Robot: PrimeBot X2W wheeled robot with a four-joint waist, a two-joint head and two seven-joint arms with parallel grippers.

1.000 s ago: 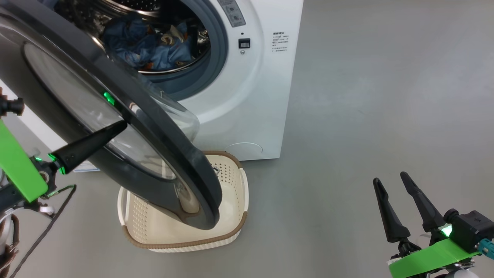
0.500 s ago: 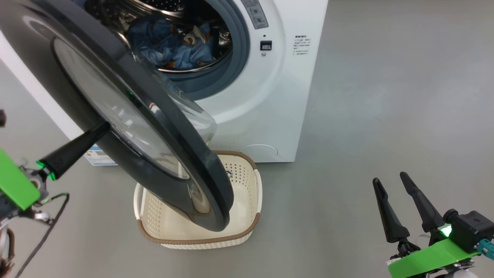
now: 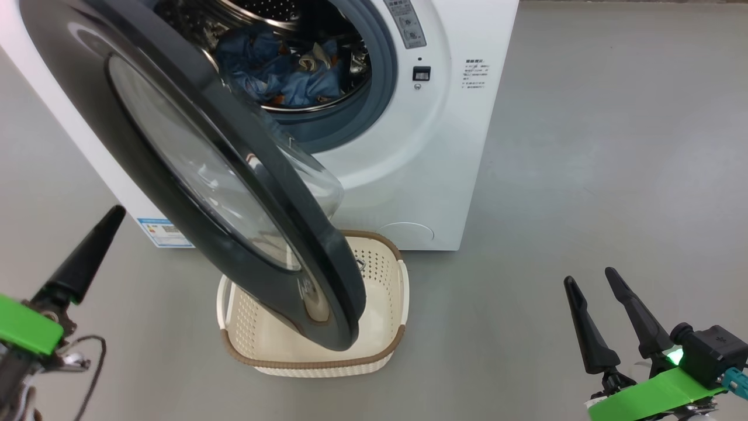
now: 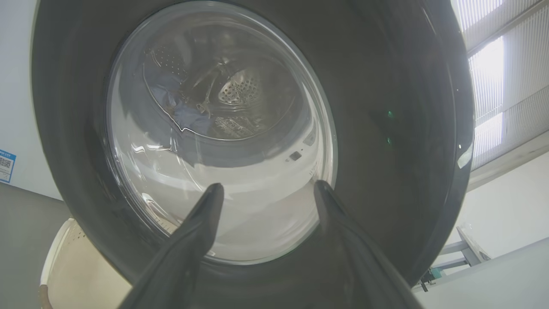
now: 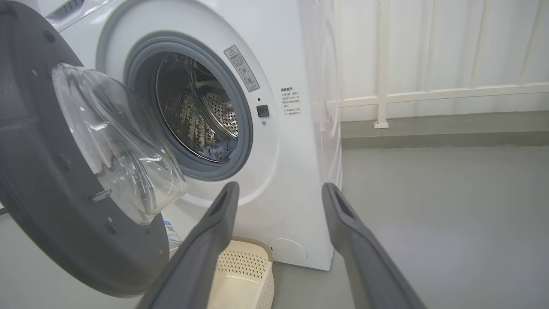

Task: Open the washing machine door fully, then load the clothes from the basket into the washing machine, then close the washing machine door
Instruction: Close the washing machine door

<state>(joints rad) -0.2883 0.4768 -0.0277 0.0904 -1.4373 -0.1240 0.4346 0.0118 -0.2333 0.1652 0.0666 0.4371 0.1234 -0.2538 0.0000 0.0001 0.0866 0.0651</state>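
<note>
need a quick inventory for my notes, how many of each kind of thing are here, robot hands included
washing machine: 1
washing machine door: 1
basket: 1
clothes heap: 1
hands: 2, left hand and right hand
total: 6

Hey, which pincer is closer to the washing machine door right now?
Left. The left pincer points at the outer face of the washing machine door from its lower left, close but apart. The right pincer hangs far off to the door's right, above the floor.

Door rim (image 3: 87, 93) glossy; drum (image 5: 201, 116) perforated steel; basket (image 3: 383, 292) matt plastic.
</note>
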